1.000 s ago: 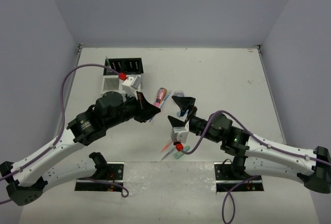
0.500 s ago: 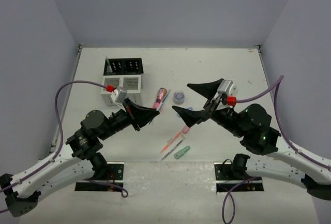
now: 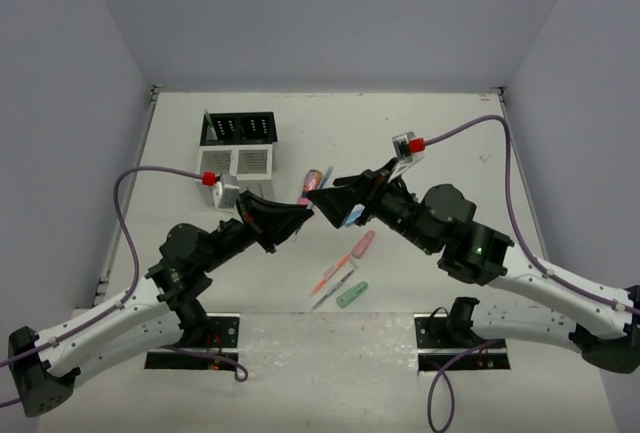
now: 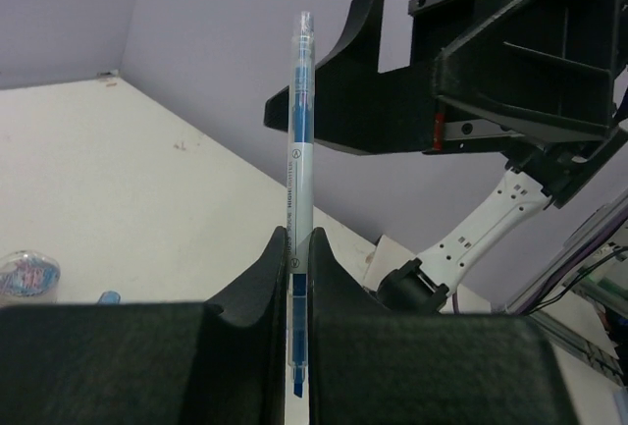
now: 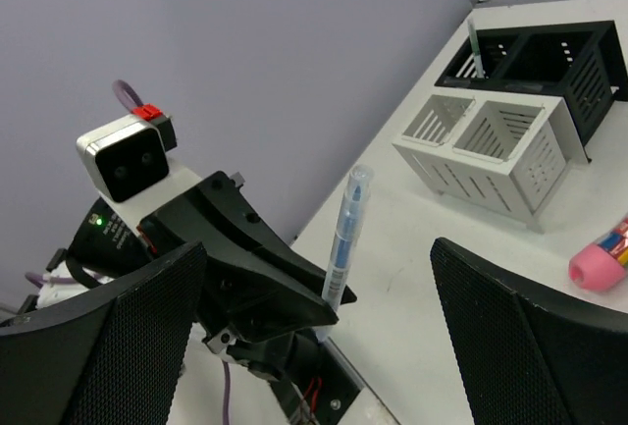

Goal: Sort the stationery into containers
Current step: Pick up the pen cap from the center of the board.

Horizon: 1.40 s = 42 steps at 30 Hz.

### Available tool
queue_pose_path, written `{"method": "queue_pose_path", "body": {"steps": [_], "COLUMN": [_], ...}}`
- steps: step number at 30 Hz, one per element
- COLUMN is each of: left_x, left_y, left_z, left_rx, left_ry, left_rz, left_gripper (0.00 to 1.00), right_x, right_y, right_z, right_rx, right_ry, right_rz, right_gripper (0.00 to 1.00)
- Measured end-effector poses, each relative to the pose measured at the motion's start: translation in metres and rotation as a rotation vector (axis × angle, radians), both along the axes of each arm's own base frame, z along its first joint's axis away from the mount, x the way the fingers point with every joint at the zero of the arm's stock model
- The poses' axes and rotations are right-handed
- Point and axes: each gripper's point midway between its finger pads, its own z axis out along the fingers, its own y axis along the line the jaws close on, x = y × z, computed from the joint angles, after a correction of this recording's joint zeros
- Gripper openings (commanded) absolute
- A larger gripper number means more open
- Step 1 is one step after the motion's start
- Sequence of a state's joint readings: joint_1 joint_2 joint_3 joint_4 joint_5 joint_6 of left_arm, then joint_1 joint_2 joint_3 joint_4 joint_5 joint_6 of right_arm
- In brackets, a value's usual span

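Observation:
My left gripper [image 4: 299,240] is shut on a blue pen [image 4: 299,150] and holds it upright above the table; it also shows in the top view [image 3: 300,217]. My right gripper [image 3: 335,195] is wide open and faces the left one, with the pen [image 5: 343,239] between its spread fingers [image 5: 530,337] but untouched. The organiser has a black rack [image 3: 240,127] and a white box [image 3: 240,161] at the far left. A pink patterned tube [image 3: 313,181], pink capsule [image 3: 362,244], green capsule [image 3: 351,294], orange pen [image 3: 330,275] and grey pen [image 3: 332,291] lie on the table.
A green pen [image 5: 474,47] stands in the black rack [image 5: 540,62] behind the white box [image 5: 491,145]. The grey-blue roll [image 4: 25,276] lies on the table below the grippers. A blue piece [image 3: 351,217] shows under the right gripper. Walls close the far and side edges.
My right gripper has swung left, still open, until its fingers face the pen. My left gripper has risen a little, keeping hold of the blue pen.

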State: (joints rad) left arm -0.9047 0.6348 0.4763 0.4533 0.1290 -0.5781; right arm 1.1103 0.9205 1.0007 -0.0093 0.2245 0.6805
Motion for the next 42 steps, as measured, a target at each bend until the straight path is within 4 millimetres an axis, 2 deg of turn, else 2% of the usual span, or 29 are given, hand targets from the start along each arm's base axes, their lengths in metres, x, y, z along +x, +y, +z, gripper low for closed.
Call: {"method": "queue_pose_path", "body": {"steps": [3,4,5,7,10,16,21,23,27,31,38,40,41,42], "left_x": [-0.001,-0.001,-0.001,0.001,0.002,0.014,0.021,0.023,0.024,0.021,0.021,0.022,0.022,0.022], "left_y": [0.001,0.000,0.000,-0.002,-0.004,-0.007,-0.012,-0.015,-0.016,-0.018,-0.019,-0.018,-0.018,-0.017], "left_z": [0.008,0.009,0.008,0.007,0.004,-0.010,-0.019,-0.019,-0.014,-0.011,-0.020,-0.020,-0.021,-0.020], "left_rx": [-0.025,-0.028,-0.028,-0.025,-0.017,0.034,0.106,0.127,0.148,0.158,0.188,0.193,0.197,0.197], "left_ry": [-0.021,-0.023,-0.023,-0.021,-0.014,0.025,0.043,0.046,0.035,0.017,0.035,0.037,0.035,0.032], "left_rz": [-0.003,-0.003,-0.003,-0.003,-0.003,0.037,0.050,0.048,0.045,0.027,0.026,0.027,0.029,0.034], "left_gripper": [0.00,0.00,0.00,0.00,0.00,0.00,0.05,0.07,0.19,0.19,0.20,0.23,0.35,0.39], "right_x": [0.005,0.006,0.007,0.011,0.019,0.035,0.040,0.041,0.041,0.037,0.035,0.034,0.033,0.032], "right_y": [0.010,0.013,0.016,0.020,0.025,0.029,0.028,0.028,0.027,0.035,0.040,0.041,0.041,0.042], "right_z": [0.009,0.011,0.013,0.016,0.010,-0.005,-0.013,-0.013,-0.009,-0.009,-0.019,-0.020,-0.020,-0.020], "right_rx": [-0.001,-0.001,-0.007,-0.023,-0.077,-0.194,-0.246,-0.261,-0.276,-0.286,-0.325,-0.334,-0.336,-0.335], "right_ry": [0.015,0.017,0.013,0.004,-0.004,-0.018,-0.031,-0.038,-0.058,-0.064,-0.070,-0.074,-0.076,-0.076], "right_rz": [-0.002,-0.001,0.001,-0.002,-0.024,-0.072,-0.089,-0.090,-0.085,-0.054,-0.033,-0.029,-0.026,-0.019], "right_gripper": [0.59,0.41,0.29,0.14,0.00,0.00,0.00,0.00,0.00,0.00,0.00,0.00,0.00,0.00]}}
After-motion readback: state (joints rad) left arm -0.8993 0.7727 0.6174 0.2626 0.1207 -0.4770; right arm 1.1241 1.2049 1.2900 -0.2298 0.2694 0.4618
